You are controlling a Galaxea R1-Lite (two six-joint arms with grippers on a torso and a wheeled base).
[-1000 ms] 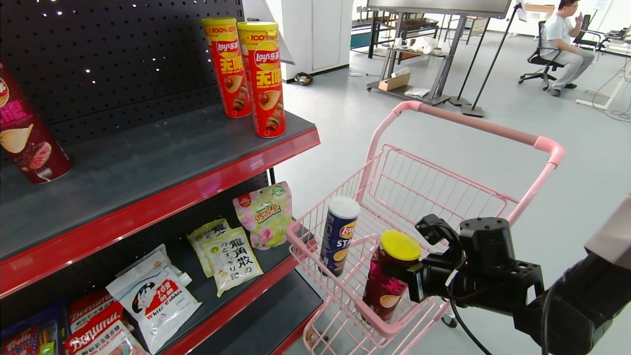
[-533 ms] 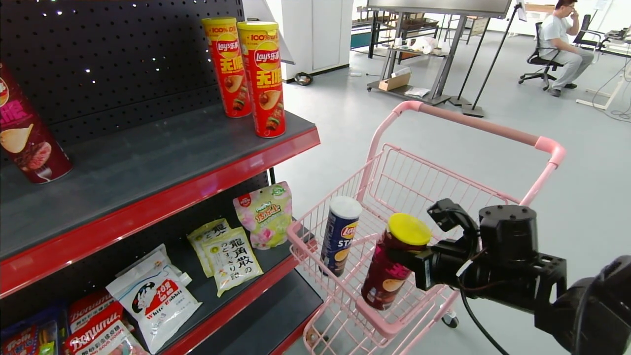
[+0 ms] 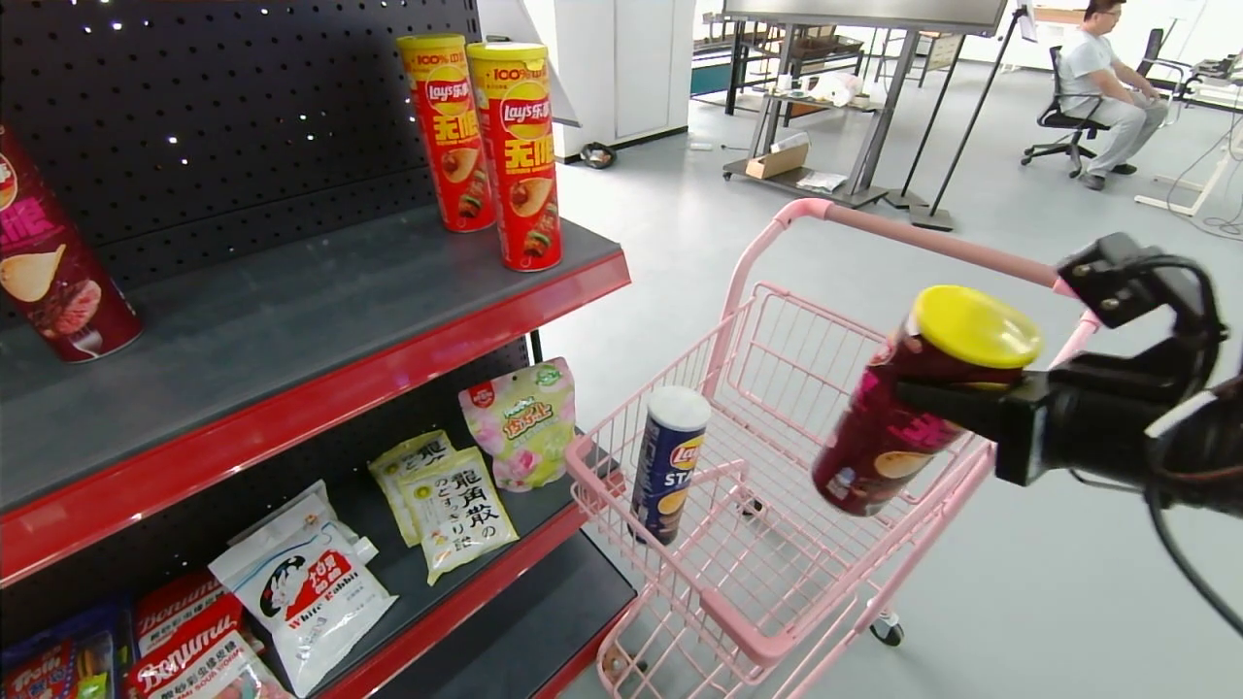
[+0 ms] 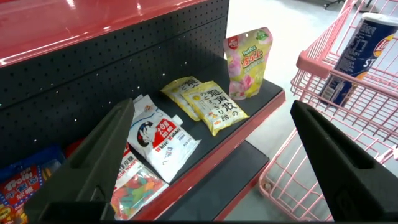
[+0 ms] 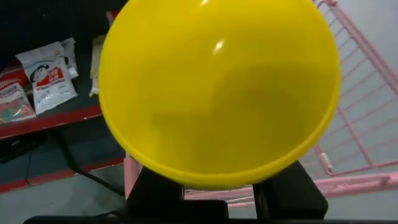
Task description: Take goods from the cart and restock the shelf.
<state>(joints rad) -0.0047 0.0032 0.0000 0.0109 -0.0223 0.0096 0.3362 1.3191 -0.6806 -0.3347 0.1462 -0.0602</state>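
My right gripper (image 3: 937, 393) is shut on a maroon chip can (image 3: 879, 451) with a yellow lid (image 3: 974, 325), holding it tilted in the air above the right side of the pink cart (image 3: 777, 369). From the right wrist, the lid (image 5: 217, 87) sits just above the right gripper (image 5: 221, 193). A blue chip can (image 3: 668, 466) stands upright in the cart's front left corner. My left gripper (image 4: 211, 180) is open with nothing in it, facing the lower shelf, and the blue can (image 4: 360, 59) stands beyond it.
The upper shelf (image 3: 291, 320) holds two red cans (image 3: 515, 155) at its right end and a maroon can (image 3: 49, 262) at the left, with bare board between. Snack bags (image 3: 456, 510) lie on the lower shelf. The cart handle (image 3: 932, 243) runs behind the held can.
My right gripper has lifted the maroon can up out of the cart and carried it to the right. The blue can and the shelf goods have stayed put.
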